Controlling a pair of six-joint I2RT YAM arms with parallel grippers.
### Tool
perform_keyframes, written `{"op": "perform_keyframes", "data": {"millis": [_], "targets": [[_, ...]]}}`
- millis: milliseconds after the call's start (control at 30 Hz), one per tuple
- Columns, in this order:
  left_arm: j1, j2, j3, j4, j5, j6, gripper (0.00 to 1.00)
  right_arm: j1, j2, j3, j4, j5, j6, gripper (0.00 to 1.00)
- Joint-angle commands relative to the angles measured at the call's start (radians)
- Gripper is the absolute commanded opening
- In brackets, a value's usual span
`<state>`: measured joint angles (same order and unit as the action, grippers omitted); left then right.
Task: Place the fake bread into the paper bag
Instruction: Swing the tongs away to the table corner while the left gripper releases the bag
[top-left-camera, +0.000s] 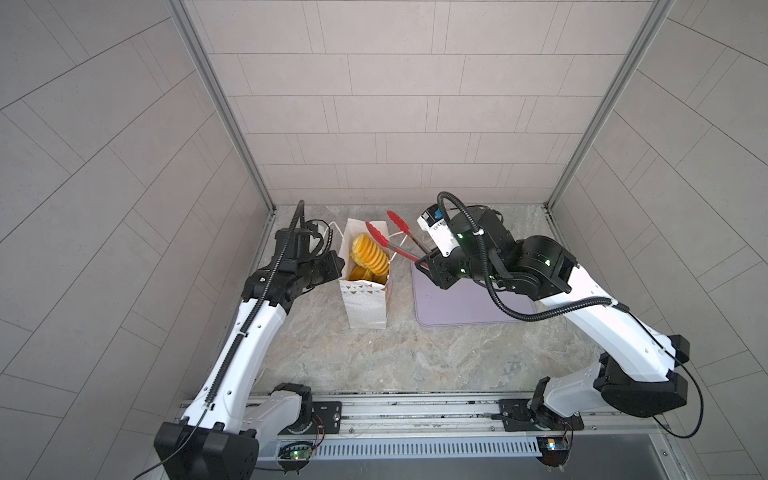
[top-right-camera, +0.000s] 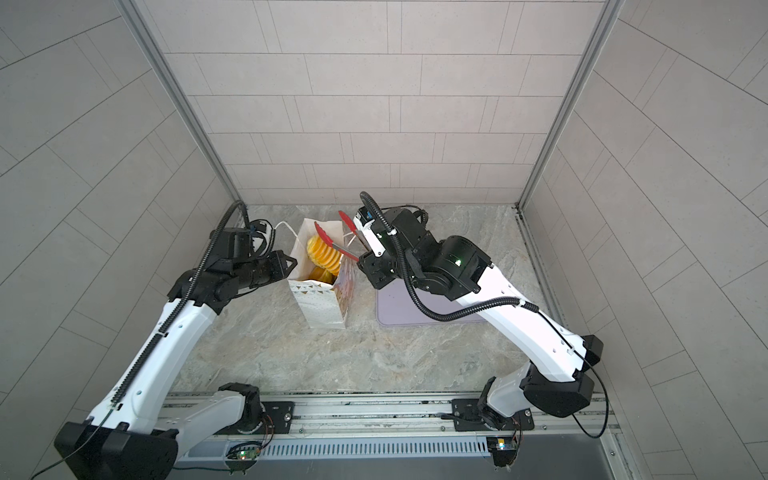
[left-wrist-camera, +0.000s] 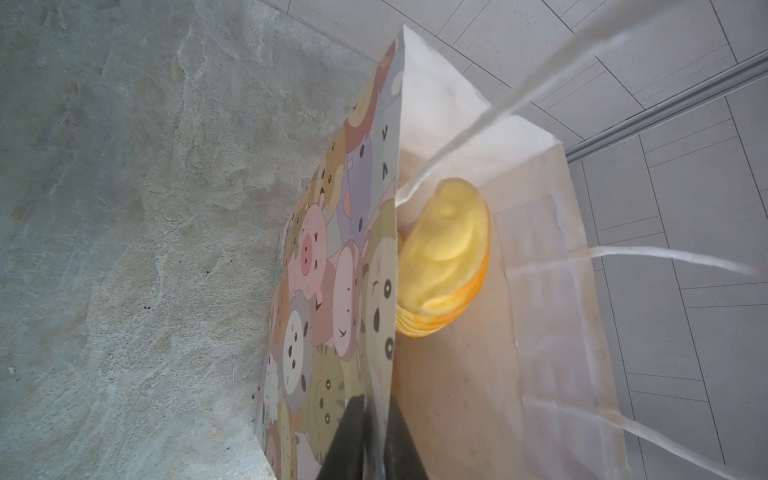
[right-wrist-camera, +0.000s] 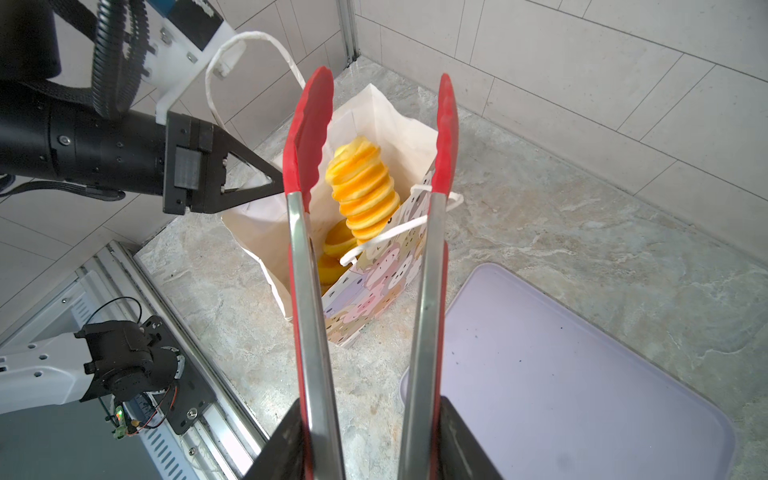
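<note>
The paper bag stands upright with cartoon animal faces on its side. Fake bread sits inside it: a long ridged golden loaf stands on end above other orange pieces. My left gripper is shut on the bag's wall at the rim, one finger inside and one outside. My right gripper is shut on red-tipped metal tongs. The tongs' arms are spread, with nothing between their tips above the bag's mouth.
A flat lilac tray lies on the stone tabletop to the right of the bag, under my right arm. The enclosure's tiled walls stand close behind the bag. The arms' rail runs along the front edge.
</note>
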<state>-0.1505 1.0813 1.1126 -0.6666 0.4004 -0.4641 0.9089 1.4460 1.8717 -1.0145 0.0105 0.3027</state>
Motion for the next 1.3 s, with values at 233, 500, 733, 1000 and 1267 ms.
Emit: {"op": "perform_keyframes", "data": {"millis": [233,500,733,1000,1267], "targets": [[0.005,-0.004,0.086,-0.055,-0.011,0.012,0.34,-0.013,-0.049,0.028,0.040,0.105,-0.030,0.45],[0.005,-0.006,0.172,-0.099,-0.027,0.036,0.69,-0.155,-0.101,0.006,0.045,0.068,-0.014,0.44],[0.004,-0.029,0.264,-0.108,-0.072,0.069,1.00,-0.368,-0.170,-0.043,0.085,-0.011,0.018,0.44],[0.015,-0.044,0.421,-0.112,-0.242,0.130,1.00,-0.608,-0.196,-0.171,0.117,-0.072,0.052,0.44],[0.161,-0.007,0.400,-0.039,-0.290,0.051,1.00,-0.763,-0.156,-0.386,0.204,-0.069,0.045,0.44]]}}
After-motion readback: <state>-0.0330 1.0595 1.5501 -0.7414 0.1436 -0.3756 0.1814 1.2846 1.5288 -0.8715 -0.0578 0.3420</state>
